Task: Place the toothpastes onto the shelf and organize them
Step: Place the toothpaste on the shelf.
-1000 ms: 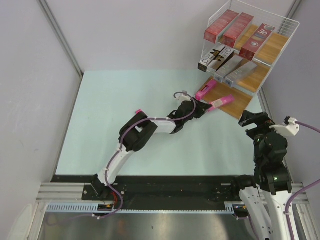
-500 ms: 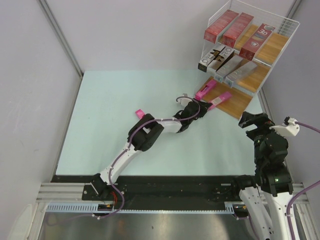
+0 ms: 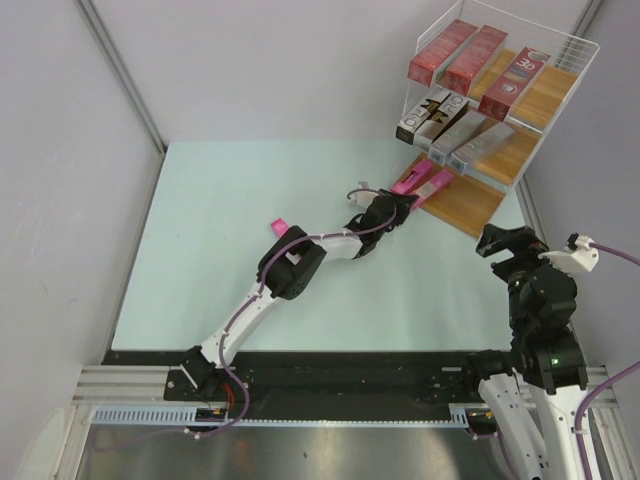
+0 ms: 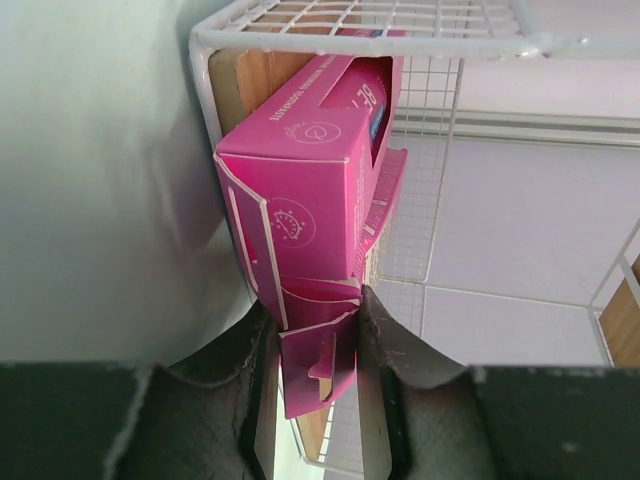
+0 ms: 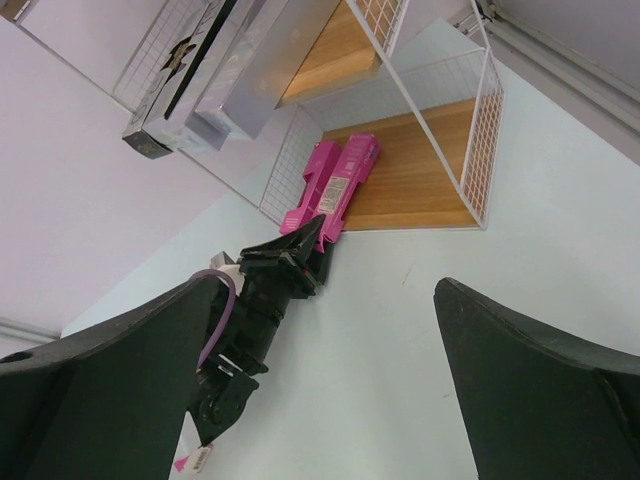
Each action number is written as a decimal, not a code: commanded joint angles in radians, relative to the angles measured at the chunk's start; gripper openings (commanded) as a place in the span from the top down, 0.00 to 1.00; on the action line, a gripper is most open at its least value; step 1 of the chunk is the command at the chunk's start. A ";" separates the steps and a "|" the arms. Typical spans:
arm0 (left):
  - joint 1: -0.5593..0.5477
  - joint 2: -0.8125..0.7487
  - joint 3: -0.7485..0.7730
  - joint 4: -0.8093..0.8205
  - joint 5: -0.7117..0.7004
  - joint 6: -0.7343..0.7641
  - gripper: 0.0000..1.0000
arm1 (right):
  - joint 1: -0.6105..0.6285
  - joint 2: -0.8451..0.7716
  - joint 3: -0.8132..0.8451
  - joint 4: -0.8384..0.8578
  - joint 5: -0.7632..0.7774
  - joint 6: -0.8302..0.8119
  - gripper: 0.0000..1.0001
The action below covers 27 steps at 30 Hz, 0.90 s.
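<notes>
The shelf (image 3: 470,205) stands at the far right. Three dark red cartons (image 3: 470,58) lie on its top board and two silver-grey ones (image 3: 455,128) and a black-and-white one on the middle board. My left gripper (image 3: 403,207) is shut on the end flap of a pink carton (image 4: 300,190). That carton lies on the bottom board, next to another pink carton (image 3: 411,178). Both show in the right wrist view (image 5: 350,185). A small pink piece (image 3: 278,224) lies on the table by the left arm's elbow. My right gripper (image 3: 497,240) is open and empty, below the shelf's front.
The shelf's white wire side (image 4: 300,20) is close on the held carton's left. The bottom board (image 5: 420,170) is bare to the right of the pink cartons. Grey walls enclose the pale green table (image 3: 250,200).
My left gripper has swung the pink carton up and left, from angled off the bottom board's front to lying beside the other pink carton. The right arm has not moved.
</notes>
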 commanded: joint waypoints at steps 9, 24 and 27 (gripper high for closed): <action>-0.002 -0.001 0.081 -0.033 -0.006 -0.012 0.54 | 0.005 -0.008 0.044 -0.003 -0.007 -0.013 0.00; -0.001 -0.156 -0.258 0.145 0.026 0.059 0.00 | 0.003 -0.001 0.044 0.001 -0.041 -0.014 0.00; 0.001 -0.216 -0.341 0.169 0.014 0.148 0.00 | 0.003 0.007 0.044 -0.011 -0.049 -0.017 0.00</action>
